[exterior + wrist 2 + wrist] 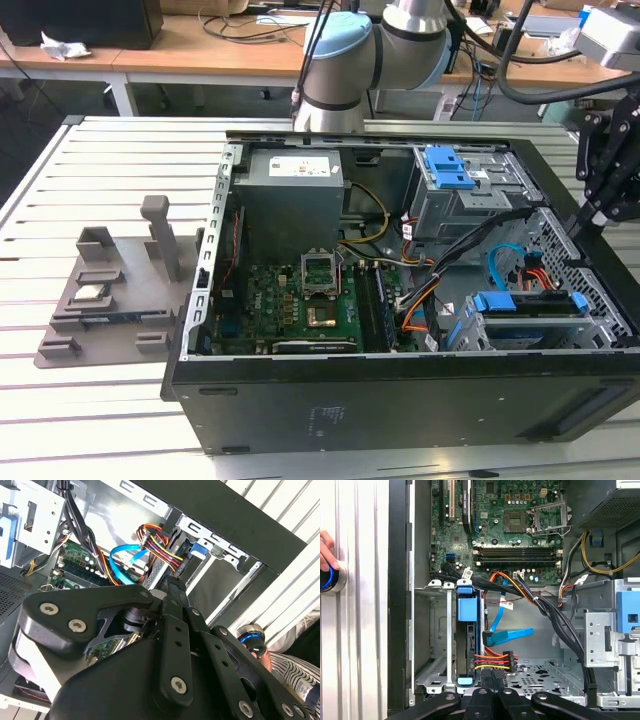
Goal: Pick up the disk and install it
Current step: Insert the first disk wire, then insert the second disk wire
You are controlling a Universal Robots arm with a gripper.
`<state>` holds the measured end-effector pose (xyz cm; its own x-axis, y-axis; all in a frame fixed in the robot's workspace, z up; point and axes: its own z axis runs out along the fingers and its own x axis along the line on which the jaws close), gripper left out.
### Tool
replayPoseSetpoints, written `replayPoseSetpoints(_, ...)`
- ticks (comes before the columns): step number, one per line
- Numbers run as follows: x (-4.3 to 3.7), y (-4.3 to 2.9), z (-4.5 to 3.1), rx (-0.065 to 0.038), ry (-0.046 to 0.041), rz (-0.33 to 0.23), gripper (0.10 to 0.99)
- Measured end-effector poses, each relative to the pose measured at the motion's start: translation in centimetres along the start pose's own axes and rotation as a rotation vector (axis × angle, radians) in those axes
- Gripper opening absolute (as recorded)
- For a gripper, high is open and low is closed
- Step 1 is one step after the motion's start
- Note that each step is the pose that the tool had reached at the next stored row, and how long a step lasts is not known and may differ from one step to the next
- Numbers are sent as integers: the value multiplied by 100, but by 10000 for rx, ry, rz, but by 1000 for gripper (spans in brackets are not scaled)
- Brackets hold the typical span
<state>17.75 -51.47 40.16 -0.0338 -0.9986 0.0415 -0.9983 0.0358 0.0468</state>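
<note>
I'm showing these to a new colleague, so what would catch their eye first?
The open computer case lies on the slatted table, its green motherboard exposed. The blue-framed disk sits in the drive cage with cables plugged in beside it. The end effector hangs above the case at the exterior view's right.

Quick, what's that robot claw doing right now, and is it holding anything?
Gripper: cannot be told whether open or closed; it hangs over the computer case near the disk standing in its bay.
</note>
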Motion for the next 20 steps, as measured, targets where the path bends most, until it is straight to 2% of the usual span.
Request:
replayPoseSetpoints(9,0,15,-3,0,-7,0,106)
replayPoseSetpoints(15,-23,178,16,0,-8,0,106)
replayPoseSetpoints(17,-20,310,29,0,-8,-1,106)
replayPoseSetpoints(20,-19,321,30,0,-8,-1,106)
